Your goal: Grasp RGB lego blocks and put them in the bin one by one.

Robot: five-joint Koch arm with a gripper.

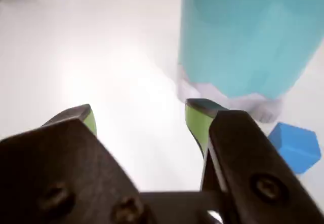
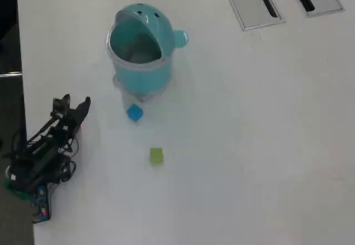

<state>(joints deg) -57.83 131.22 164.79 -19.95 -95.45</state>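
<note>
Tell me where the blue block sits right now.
In the overhead view the blue block lies on the white table just below the teal bin, with the yellow-green block further down.

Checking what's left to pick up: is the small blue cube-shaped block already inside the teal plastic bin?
No, the small blue cube-shaped block lies on the white table just outside the teal plastic bin.

Bright, even light; soft wrist picture.
Glare whitens the worktop (image 1: 111,62) ahead of the blurred fingers (image 1: 200,120); the bin (image 1: 248,36) beyond them is unsharp, the overhead view crisp with faint shadows.
</note>
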